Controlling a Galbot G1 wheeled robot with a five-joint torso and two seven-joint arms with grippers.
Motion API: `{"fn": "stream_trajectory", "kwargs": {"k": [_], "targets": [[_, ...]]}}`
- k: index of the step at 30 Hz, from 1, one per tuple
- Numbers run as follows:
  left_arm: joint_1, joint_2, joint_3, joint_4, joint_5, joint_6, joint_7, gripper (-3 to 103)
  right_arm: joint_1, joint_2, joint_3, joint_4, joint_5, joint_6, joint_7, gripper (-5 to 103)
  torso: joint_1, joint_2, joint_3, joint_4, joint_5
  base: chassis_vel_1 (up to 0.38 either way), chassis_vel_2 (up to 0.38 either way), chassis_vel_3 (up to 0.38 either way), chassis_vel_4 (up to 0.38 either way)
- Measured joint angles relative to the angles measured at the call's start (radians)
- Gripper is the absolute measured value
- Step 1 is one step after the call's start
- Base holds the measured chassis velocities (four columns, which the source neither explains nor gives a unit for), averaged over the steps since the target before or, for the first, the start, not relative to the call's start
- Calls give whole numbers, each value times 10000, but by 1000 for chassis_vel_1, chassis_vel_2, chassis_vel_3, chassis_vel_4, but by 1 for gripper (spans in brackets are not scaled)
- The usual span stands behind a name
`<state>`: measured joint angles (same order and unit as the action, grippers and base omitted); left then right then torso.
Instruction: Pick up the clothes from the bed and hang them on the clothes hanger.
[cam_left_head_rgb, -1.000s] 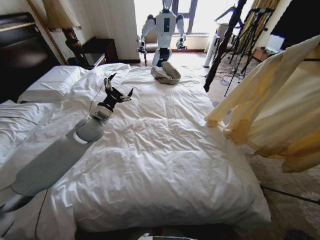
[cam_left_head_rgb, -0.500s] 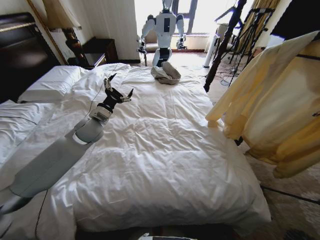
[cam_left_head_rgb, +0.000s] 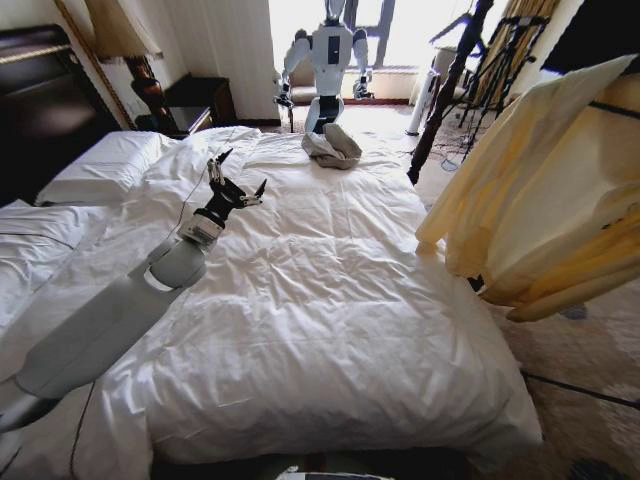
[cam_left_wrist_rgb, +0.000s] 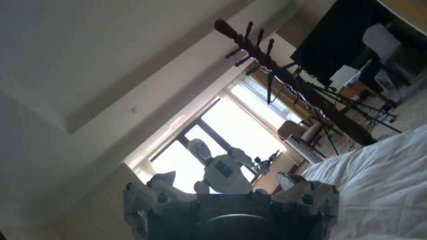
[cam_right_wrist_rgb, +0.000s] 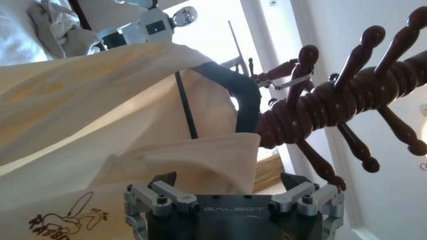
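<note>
Reaching out over the left half of the bed (cam_left_head_rgb: 330, 300), the left arm stretches across the wrinkled white duvet, its left gripper (cam_left_head_rgb: 236, 184) raised above the covers with fingers spread wide and holding nothing. White pillows (cam_left_head_rgb: 105, 165) lie at the far left by the dark headboard. At the far edge of the mattress sits a small grey-beige cloth heap (cam_left_head_rgb: 332, 146), and beyond it another white robot (cam_left_head_rgb: 328, 55) stands before a bright window.

Further right, a dark twisted coat stand (cam_left_head_rgb: 447, 95) rises at the far right corner. At the right edge of the scene, off the bed and in the air, hangs the clothes (cam_left_head_rgb: 545, 200): a pale cream-yellow long-sleeved top, its sleeve drooping toward the mattress edge.

From the right wrist, the top (cam_right_wrist_rgb: 100, 115) drapes over a thin black clothes hanger (cam_right_wrist_rgb: 237, 100), close to the knobbed arms of a wooden coat stand (cam_right_wrist_rgb: 333, 105). The right gripper (cam_right_wrist_rgb: 230, 192) sits just below the cloth with jaws apart; a fold of fabric falls between them, and whether they pinch it cannot be told.

The fabric looks thin, light and limp, so it would likely sag, bunch and slide off the smooth bar. The firmest hold appears to be at the shoulder seams or collar, or on the stiff hanger itself beneath its hook.
</note>
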<state>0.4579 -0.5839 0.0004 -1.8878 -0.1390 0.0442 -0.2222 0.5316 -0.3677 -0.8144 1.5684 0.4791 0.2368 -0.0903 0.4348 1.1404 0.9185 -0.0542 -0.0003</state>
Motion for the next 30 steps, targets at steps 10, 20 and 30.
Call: {"fn": "stream_trajectory", "kwargs": {"k": [10, 20, 30], "targets": [[287, 217, -170, -190, -392, 11, -63, 100, 1543, -1382, -2072, 2537, 2369, 92, -628, 100, 0, 0, 0, -6, -1, 0, 0, 0, 0], [2540, 737, -1738, -1688, -3623, 1272, -567, 100, 5422, -2601, -7169, 7225, 6228, -1333, 729, 100, 0, 0, 0, -6, -6, 0, 0, 0, 0], [9942, -2064, -7983, -5250, -6769, 2515, -1342, 100, 8553, -4668, -12488, 8095, 4627, -1896, 1683, 100, -3, 2, -3, 4, -2, 0, 0, 0, 0]]}}
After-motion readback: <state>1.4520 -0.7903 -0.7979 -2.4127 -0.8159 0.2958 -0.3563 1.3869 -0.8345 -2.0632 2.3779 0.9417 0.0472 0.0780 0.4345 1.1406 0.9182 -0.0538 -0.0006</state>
